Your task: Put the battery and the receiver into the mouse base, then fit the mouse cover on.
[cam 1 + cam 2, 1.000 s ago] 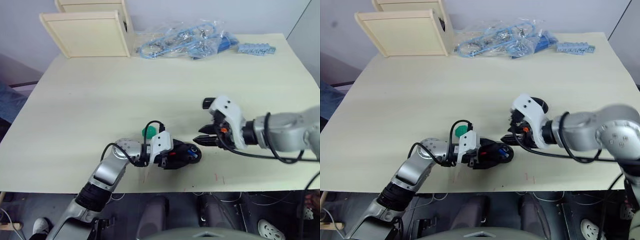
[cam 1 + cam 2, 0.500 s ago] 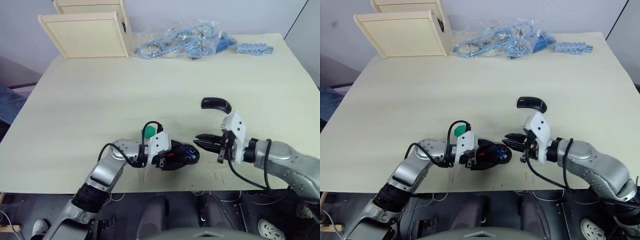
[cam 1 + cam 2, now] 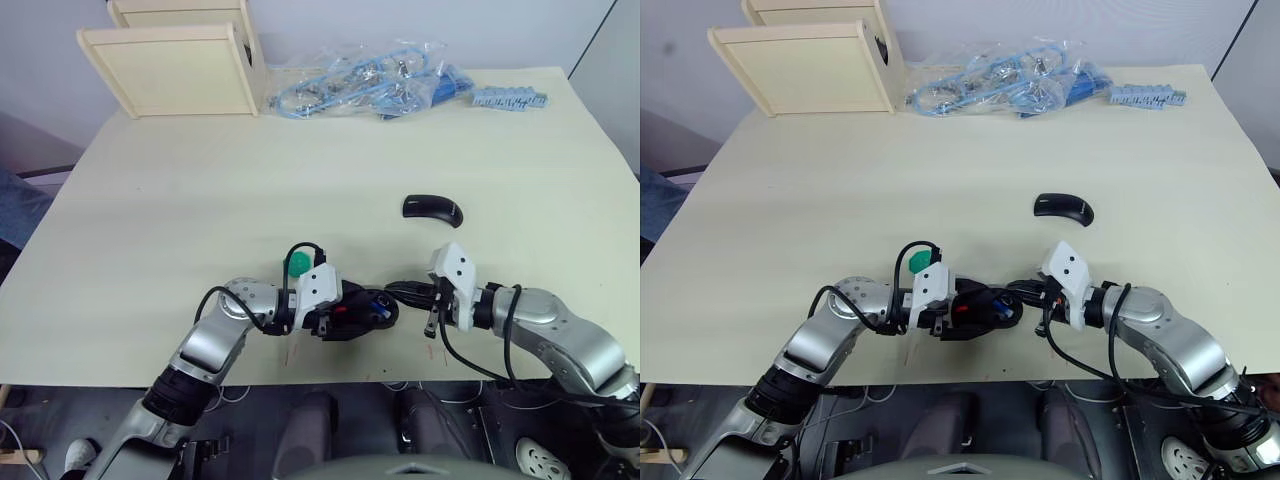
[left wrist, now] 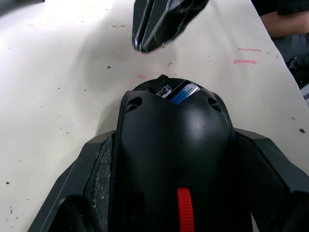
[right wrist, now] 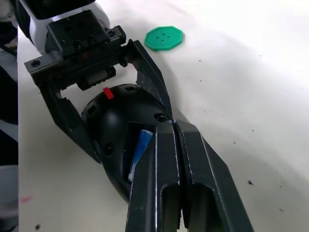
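Observation:
My left gripper [image 3: 352, 312] is shut on the black mouse base [image 3: 358, 310], holding it low over the table near the front edge. The base [image 4: 174, 145] shows a red patch. The blue-and-white battery [image 4: 179, 93] lies in the recess at its far end and also shows as a blue strip [image 5: 141, 145]. My right gripper [image 3: 392, 290] is shut, fingers pressed together, with its tips [image 5: 170, 126] just short of that end of the base beside the battery. The glossy black mouse cover [image 3: 432, 207] lies on the table beyond the right arm. The receiver is hidden.
A green round disc [image 3: 297, 264] lies just behind the left gripper. At the back of the table [image 3: 200, 180] stand a pale wooden box [image 3: 175, 60], a clear bag of blue cables [image 3: 370, 80] and a blue strip of parts [image 3: 512, 97]. The front edge is close.
My right arm has dropped lower toward the front edge, uncovering the mouse cover, and its fingers have come together at the base's end. The left gripper and base have stayed put.

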Tool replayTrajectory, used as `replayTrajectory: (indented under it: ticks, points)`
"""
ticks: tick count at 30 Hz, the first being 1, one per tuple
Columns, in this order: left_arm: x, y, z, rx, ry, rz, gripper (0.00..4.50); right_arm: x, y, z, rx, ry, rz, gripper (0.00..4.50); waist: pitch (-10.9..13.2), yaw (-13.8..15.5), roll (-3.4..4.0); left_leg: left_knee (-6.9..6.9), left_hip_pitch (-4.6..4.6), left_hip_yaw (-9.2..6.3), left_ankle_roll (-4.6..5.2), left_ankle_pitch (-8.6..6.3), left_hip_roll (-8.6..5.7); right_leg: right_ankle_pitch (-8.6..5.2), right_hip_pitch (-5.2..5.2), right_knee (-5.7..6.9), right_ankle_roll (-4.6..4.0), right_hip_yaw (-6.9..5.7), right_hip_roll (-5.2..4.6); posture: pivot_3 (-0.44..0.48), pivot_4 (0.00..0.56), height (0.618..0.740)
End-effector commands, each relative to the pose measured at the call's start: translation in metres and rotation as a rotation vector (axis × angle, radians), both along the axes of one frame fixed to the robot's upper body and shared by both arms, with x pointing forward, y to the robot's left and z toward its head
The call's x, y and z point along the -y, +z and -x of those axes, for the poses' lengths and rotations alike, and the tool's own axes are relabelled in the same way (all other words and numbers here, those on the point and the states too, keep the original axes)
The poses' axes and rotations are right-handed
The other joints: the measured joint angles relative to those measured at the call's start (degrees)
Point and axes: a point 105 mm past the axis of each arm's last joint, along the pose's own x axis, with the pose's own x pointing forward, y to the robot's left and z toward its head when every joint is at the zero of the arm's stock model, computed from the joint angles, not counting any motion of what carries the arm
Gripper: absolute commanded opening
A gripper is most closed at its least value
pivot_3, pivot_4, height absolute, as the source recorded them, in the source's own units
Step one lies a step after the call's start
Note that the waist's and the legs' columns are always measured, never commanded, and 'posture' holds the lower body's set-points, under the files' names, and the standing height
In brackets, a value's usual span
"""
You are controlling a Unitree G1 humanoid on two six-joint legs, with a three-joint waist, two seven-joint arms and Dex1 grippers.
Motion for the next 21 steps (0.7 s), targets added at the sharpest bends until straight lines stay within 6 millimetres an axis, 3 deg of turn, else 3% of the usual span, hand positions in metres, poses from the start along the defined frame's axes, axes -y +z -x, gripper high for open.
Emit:
replayTrajectory:
  ticks: [1, 21]
  points:
    - [0.000, 0.000, 0.003, 0.004, -0.017, -0.005, 3.03, -0.005, 0.006, 0.003, 0.032, 0.029, -0.015, 0.05, 0.0, 0.0, 0.00, 0.00, 0.00, 0.01, 0.00, 0.00, 0.00, 0.00, 0.00, 0.00, 0.00, 0.01, 0.00, 0.000, 0.150, 0.740]
    - [0.001, 0.001, 0.006, 0.004, -0.021, -0.003, 3.03, -0.007, -0.008, 0.004, -0.006, 0.020, 0.010, 0.05, 0.0, 0.0, 0.00, 0.02, 0.01, 0.00, 0.00, 0.00, -0.01, 0.00, 0.00, 0.04, 0.00, 0.00, 0.00, 0.000, 0.150, 0.740]
